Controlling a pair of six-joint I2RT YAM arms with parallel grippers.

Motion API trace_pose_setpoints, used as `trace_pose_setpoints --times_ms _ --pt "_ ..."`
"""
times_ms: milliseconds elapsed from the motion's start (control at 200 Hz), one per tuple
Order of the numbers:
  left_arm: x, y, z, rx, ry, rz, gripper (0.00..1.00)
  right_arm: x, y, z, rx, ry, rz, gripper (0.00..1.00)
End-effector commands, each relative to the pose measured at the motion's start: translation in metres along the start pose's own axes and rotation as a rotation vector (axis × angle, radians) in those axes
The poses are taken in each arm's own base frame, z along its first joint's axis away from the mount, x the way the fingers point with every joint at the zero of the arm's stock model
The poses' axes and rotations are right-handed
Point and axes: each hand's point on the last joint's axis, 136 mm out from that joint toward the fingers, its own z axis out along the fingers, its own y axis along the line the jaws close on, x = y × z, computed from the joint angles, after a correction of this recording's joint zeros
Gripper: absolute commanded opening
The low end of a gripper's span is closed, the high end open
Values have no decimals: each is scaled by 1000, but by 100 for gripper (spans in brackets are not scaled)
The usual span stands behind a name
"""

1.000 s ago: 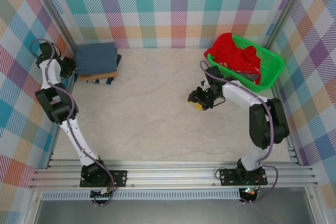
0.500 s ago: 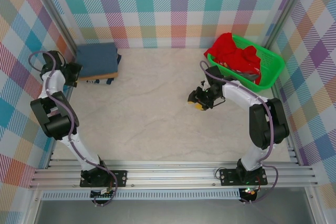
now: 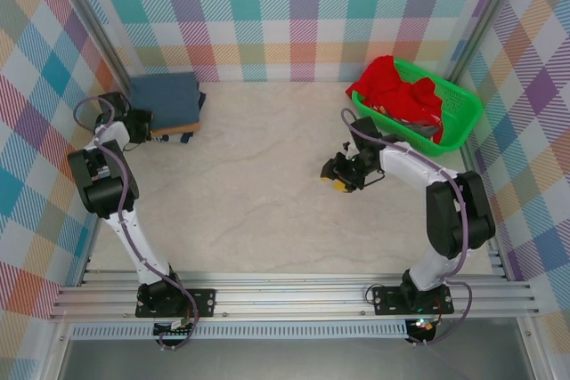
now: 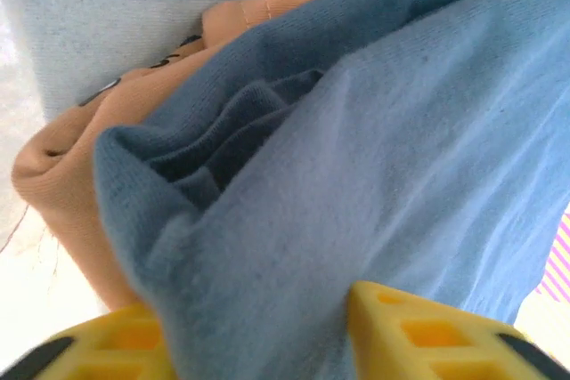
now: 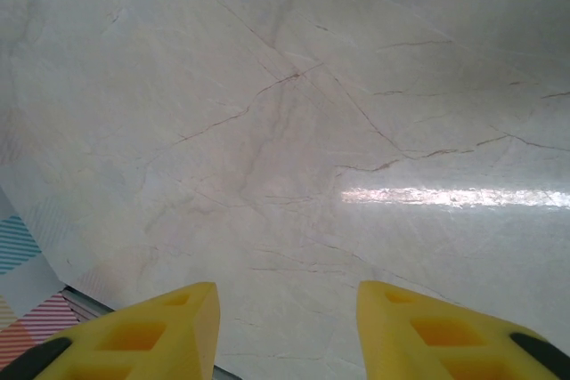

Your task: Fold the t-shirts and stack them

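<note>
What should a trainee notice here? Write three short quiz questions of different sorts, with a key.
1. True or false: the folded slate-blue cloth t-shirt lies on top of the tan cloth t-shirt.
2. Where is the bright red cloth t-shirt?
A. In the green plastic mesh basket
B. On the folded pile at the far left
C. Spread flat in the middle of the table
3. What does the right gripper hold between its yellow fingers?

Key: 1 true; 2 A; 3 nothing, it is open above the bare pale marble-look table.
</note>
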Motion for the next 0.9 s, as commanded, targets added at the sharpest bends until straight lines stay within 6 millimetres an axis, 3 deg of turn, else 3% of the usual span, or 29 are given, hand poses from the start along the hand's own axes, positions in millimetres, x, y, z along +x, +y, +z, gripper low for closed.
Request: trace_pose_setpoints --times_ms 0,220,655,760,900 --pt "-7 -28 -6 69 -36 38 13 3 2 -5 -5 -8 2 44" --pt "-12 -34 -28 39 -61 108 5 1 3 -3 -8 -3 -1 45" --pt "-45 -7 -34 -88 63 267 0 1 5 -5 -10 -6 -6 45" --pt "-31 -5 -22 -54 139 255 0 3 5 -3 -6 -1 -4 45" --pt "-7 -1 -10 -23 212 232 10 2 7 -2 -8 0 -5 45"
